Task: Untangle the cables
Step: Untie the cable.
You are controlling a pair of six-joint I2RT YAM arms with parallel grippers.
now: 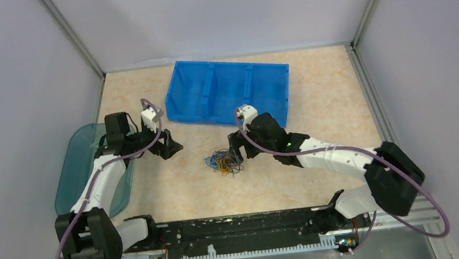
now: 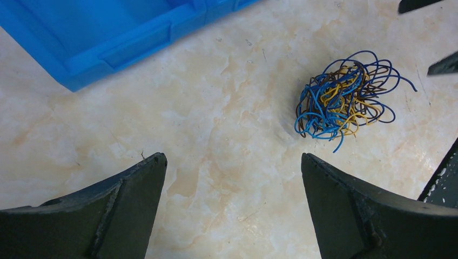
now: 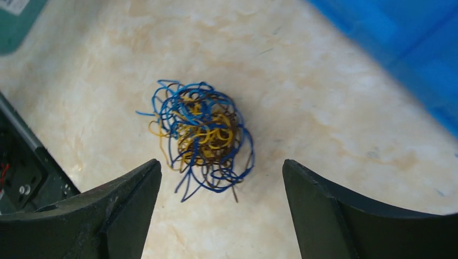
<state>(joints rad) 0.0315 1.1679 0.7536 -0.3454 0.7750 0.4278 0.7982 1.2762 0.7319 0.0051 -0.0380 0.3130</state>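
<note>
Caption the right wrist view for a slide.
Open right gripper poised over the tangled cables, blue bin beyond.

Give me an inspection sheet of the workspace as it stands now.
Surface: table, beige marbled top.
Job's things: cables, one tangled ball of blue, yellow and dark wires at mid-table, none pulled free.
Clutter: blue bin at the far side, three compartments; teal tub at the left edge, partly under the left arm.
Grippers: left gripper open, holding nothing, apart from the ball; right gripper open, ball just ahead between its jaws, no contact seen.
Cables: arm leads, purple-grey, looped along both arms, away from the ball.
Surroundings: grey walls, metal frame posts at the corners.
</note>
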